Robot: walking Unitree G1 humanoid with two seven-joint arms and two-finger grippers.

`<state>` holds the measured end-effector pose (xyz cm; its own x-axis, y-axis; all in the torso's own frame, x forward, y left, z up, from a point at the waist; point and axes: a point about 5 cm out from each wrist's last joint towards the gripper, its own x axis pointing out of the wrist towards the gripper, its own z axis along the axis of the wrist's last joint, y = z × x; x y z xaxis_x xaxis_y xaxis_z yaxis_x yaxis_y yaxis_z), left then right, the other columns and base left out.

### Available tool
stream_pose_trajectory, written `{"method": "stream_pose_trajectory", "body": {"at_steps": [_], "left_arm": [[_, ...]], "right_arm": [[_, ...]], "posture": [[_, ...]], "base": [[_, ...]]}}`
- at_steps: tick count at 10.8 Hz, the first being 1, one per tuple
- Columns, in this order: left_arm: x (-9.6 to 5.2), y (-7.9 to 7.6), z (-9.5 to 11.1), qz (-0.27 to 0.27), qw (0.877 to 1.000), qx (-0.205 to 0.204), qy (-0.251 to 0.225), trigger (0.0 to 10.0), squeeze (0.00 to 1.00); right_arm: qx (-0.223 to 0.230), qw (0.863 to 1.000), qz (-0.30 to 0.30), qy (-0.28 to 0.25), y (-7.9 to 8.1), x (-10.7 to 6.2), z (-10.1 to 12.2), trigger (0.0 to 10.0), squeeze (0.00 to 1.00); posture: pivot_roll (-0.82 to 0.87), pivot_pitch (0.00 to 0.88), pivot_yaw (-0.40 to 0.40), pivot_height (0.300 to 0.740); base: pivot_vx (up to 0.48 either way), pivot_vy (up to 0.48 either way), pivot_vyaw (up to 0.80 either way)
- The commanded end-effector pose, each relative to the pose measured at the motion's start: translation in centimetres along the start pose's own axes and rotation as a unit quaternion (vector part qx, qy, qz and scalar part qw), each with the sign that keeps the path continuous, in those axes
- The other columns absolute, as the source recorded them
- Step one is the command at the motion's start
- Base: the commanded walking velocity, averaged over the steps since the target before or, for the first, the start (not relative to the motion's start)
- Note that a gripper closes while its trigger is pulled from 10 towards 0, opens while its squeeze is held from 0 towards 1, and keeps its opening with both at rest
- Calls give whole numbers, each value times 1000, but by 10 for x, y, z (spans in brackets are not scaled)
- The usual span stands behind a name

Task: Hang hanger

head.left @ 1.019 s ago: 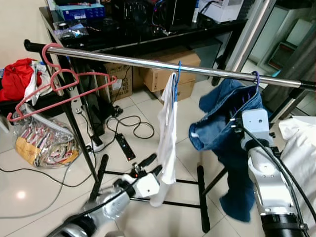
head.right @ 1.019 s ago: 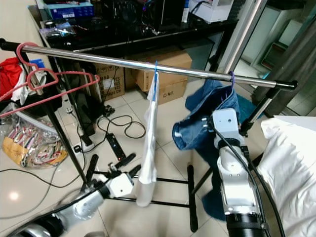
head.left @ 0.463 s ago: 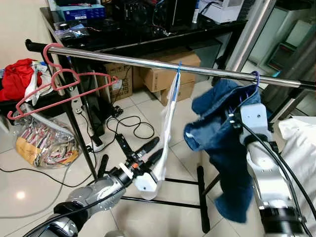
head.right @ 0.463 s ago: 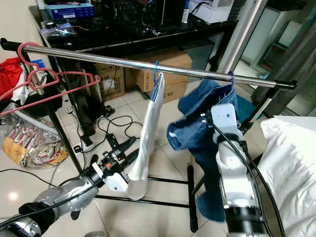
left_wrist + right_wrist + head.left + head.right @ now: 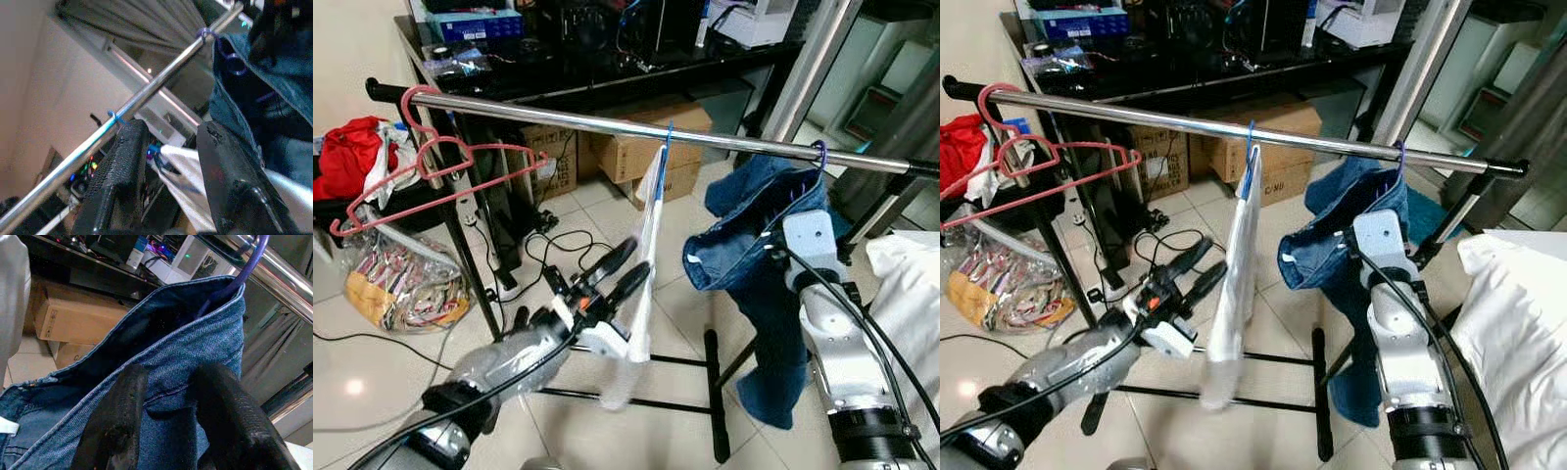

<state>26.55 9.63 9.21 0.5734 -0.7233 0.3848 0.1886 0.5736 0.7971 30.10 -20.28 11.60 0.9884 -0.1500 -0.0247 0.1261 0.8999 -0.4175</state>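
Rail [image 5: 607, 123]: steel bar running above both grippers; open stretch between the pink hangers [image 5: 440, 176] and the blue hanger [image 5: 666, 147].
Left gripper [image 5: 619, 270]: fingers spread apart, nothing between them, tips beside the white garment [image 5: 641, 284] below the blue hanger; raised higher than a second ago.
Right gripper [image 5: 166, 426]: fingers pressed into the jeans [image 5: 754, 255]; cannot tell if clamped.
Purple hanger [image 5: 819, 154]: hooked on the rail above the right fingers, carrying the jeans.
Change: white garment swung slightly.
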Motion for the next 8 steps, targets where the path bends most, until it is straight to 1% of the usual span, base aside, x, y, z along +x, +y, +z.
{"method": "stream_pose_trajectory", "body": {"at_steps": [1, 2, 3, 4, 5, 6, 7, 8], "left_arm": [[7, 1, 6, -8, 1000, 1, -24, 10000, 0], [9, -8, 7, -38, 999, -23, -21, 10000, 0], [10, -15, 6, -65, 997, -37, -16, 10000, 0], [14, -18, 4, -76, 996, -51, -10, 10000, 0], [20, -19, -3, -65, 990, -118, 40, 10000, 0], [23, -16, -10, -42, 981, -174, 80, 10000, 0], [24, -17, -13, -38, 975, -199, 95, 10000, 0], [24, -17, -13, -38, 975, -199, 95, 10000, 0]], "right_arm": [[-5, 1000, -4, 1, -3, 2, 0, 10000, 0], [-5, 1000, -3, 2, -1, 3, -2, 10000, 0], [-4, 1000, -2, 3, 1, 3, -2, 10000, 0], [-3, 1000, 0, 2, 2, 4, -1, 10000, 0], [-2, 1000, 1, 1, 3, 4, 0, 10000, 0], [-2, 1000, 0, -1, 2, 5, 1, 10000, 0], [-3, 1000, -1, -2, 1, 5, 1, 10000, 0], [-3, 1000, -1, -2, 1, 5, 1, 10000, 0]], "posture": [[179, 0, -85, 740], [181, 0, -83, 740], [182, 0, -85, 740], [183, 0, -85, 740], [180, 0, -86, 740], [176, 0, -86, 740], [172, 0, -88, 740], [172, 0, -88, 740]], "base": [[0, 0, 0], [0, 0, 0], [0, 0, 0], [0, 0, 0], [0, 0, 0], [0, 0, 0], [0, 0, 0], [0, 0, 0]]}}
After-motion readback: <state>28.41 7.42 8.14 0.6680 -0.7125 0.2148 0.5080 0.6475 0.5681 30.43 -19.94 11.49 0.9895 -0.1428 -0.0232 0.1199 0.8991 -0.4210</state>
